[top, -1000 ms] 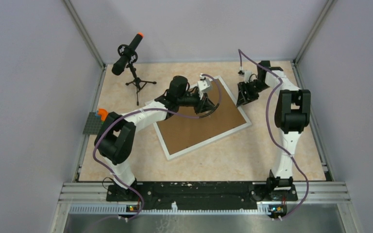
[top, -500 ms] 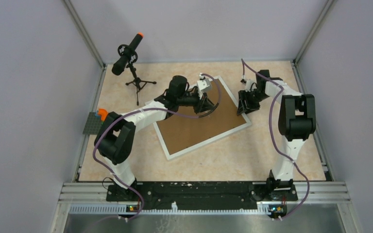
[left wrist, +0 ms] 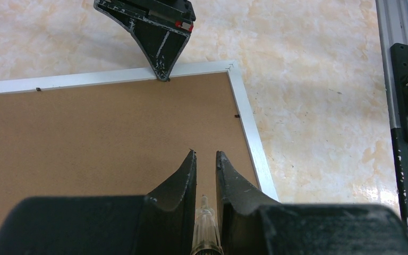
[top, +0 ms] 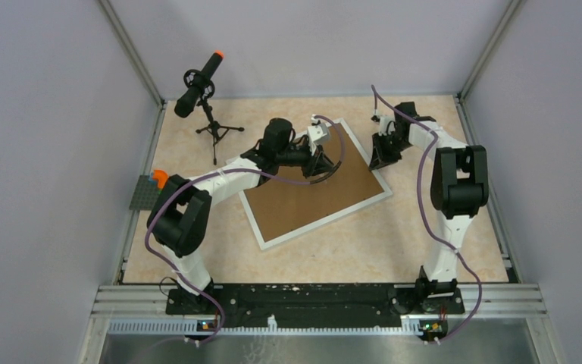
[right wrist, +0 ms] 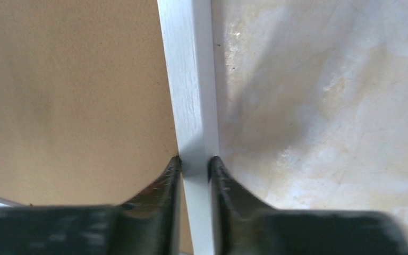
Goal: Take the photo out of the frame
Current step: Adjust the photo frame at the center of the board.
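The right tool (right wrist: pixel 194 159) has just changed state: a second ago its jaws stood noticeably wider, and they are now drawn narrow around the white rail of the frame (top: pixel 326 221), toward the near end of the frame's right edge. In the right wrist view one fingertip sits against the inner side of the rail, next to the brown backing board (top: pixel 311 201), and the other against the outer side, next to the table (top: pixel 333 258). This reads as a pinch on the rail, though the firmness of the grip cannot be confirmed. The frame has not shifted during this closing. It lies flat in the middle of the table, back side up and turned at an angle. The left tool (left wrist: pixel 205 154) is unchanged: it is narrow, with a slim gap between its fingers and a small clear object in it, and it is poised over the far part of the backing board. It is not in contact with the board. The photo is not visible in any view and is judged to lie under the backing board, inside the frame. The task is therefore at an early stage. The new grip gives the right arm a hold for steadying or lifting the frame, and the backing board remains to be released before the photo can be reached.
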Robot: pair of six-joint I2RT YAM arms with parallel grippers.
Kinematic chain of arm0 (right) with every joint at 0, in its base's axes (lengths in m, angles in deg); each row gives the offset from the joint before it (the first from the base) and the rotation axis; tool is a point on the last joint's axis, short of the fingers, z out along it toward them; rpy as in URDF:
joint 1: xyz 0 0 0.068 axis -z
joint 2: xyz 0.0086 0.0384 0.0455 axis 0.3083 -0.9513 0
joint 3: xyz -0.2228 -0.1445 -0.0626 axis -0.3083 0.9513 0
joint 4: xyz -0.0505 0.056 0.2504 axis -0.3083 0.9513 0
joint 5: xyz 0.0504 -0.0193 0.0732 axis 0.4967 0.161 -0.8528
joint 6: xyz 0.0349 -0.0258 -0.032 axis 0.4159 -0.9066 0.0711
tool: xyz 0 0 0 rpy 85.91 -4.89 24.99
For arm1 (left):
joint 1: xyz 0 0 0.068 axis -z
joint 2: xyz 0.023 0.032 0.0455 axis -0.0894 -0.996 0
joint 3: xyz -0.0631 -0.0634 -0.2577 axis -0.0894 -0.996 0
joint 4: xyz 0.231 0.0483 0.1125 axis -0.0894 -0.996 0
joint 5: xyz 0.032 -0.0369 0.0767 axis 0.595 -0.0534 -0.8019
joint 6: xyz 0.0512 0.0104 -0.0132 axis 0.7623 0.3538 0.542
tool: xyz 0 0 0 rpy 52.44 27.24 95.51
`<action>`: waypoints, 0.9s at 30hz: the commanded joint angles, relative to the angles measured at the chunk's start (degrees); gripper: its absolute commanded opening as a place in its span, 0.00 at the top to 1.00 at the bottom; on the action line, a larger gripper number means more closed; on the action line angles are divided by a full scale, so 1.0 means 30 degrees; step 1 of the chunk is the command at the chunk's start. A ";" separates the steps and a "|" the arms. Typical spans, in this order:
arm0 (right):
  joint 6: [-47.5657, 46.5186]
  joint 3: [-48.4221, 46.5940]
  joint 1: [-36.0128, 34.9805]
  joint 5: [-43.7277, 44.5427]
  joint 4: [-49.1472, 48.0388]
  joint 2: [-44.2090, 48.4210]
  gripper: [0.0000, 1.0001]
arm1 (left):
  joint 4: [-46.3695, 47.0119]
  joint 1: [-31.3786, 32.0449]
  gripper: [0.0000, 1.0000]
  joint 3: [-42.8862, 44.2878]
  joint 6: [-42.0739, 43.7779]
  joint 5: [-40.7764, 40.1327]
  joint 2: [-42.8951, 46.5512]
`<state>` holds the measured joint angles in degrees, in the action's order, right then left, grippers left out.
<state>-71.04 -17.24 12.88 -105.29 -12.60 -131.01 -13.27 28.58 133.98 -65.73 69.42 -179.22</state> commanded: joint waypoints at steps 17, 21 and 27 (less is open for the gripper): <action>-1.4743 -0.6765 -0.0616 -0.2915 0.8959 -0.4832 1.00 | -0.0664 -0.0464 1.00 -0.0545 0.0949 -0.0256 0.2033; -1.5561 -0.5853 -0.1657 -0.3231 0.9079 -0.4319 1.00 | -0.0781 -0.0517 1.00 -0.0698 0.0965 -0.0599 0.2308; -1.5146 -0.3410 -0.2128 -0.2260 0.6974 -0.3238 1.00 | -0.1464 -0.0686 1.00 -0.0714 0.1026 -0.1076 0.2591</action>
<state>-112.85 -31.84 8.83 -114.84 10.11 -139.14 -16.68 27.10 132.17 -63.55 67.26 -174.48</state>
